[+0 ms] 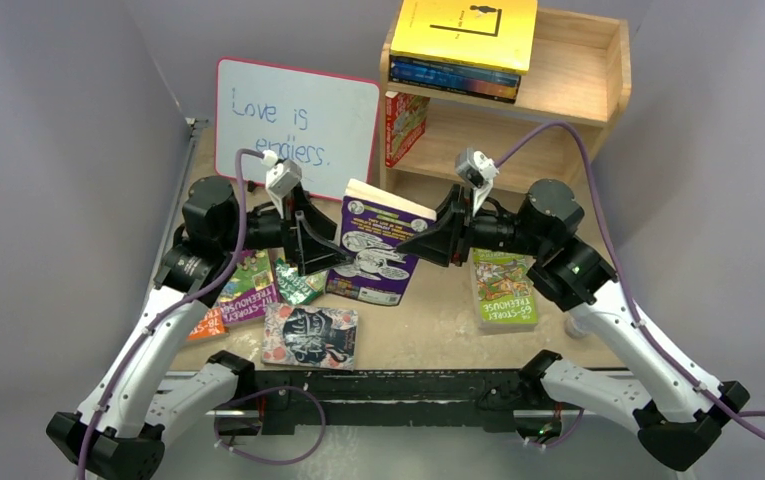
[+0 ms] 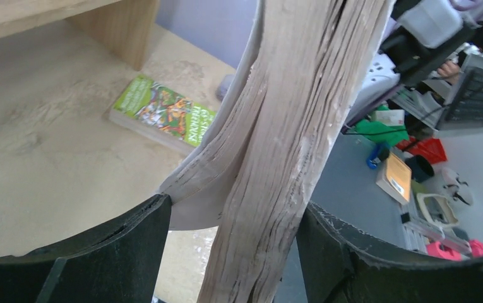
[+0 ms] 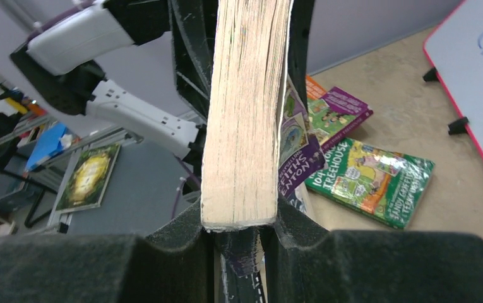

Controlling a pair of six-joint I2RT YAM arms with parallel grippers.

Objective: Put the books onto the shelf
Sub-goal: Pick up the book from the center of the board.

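**Inspector A:** We record the purple book held up off the surface, between the two arms and in front of the shelf. Its cover faces the camera, tilted, page block upward.

**Inspector B:** Agreed. The right gripper is pinching the purple book at its right edge; the right wrist view shows the page block wedged between both pads.

**Inspector A:** The left gripper sits at the book's left edge, jaws spread either side of the pages. In the left wrist view the right finger touches the block and the other stands slightly off, with loose pages fanned toward it. We cannot tell whether it grips.

**Inspector B:** On the shelf's top tier, a yellow book lies on a dark blue book. A red book leans upright in the lower tier.

**Inspector A:** On the surface: a green book under the right arm, a floral book near the front edge, further books under the left arm. A whiteboard stands left of the shelf
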